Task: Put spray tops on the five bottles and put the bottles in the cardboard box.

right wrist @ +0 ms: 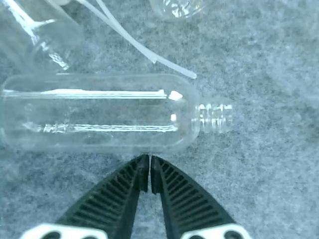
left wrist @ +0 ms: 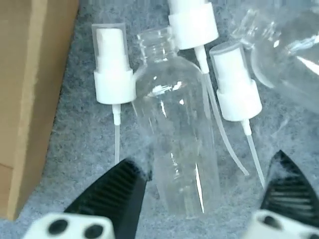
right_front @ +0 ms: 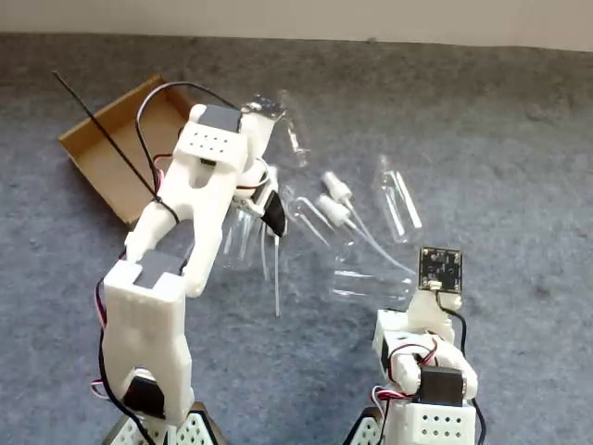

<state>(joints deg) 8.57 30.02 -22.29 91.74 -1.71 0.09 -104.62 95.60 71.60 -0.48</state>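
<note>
Cardboard box: we see it lying open on the grey mat, and every bottle we can make out lies outside it.
Left gripper: it sits low over the mat just beside the box, with its black fingers spread wide apart and clamped on nothing.
Near bottle: clear and uncapped, it lies on its side close to the box. Its base is between the left gripper's two fingers, with a gap on either side, and its open neck points away from them.
Spray tops: one lies between the near bottle and the box wall. A second lies on the side of that bottle away from the box. A third lies by the bottle's neck, its thin tube crossing the bottle's shoulder. We see all three loose on the mat.
Right gripper: its fingers are pressed together on nothing, and it is well apart from the box.
Far bottle: also uncapped and on its side, well apart from the box. Its wall is just beside the right gripper's tips, and we cannot tell whether they touch.
Tubes of two other spray tops: they lie on the mat just beyond the far bottle.
</note>
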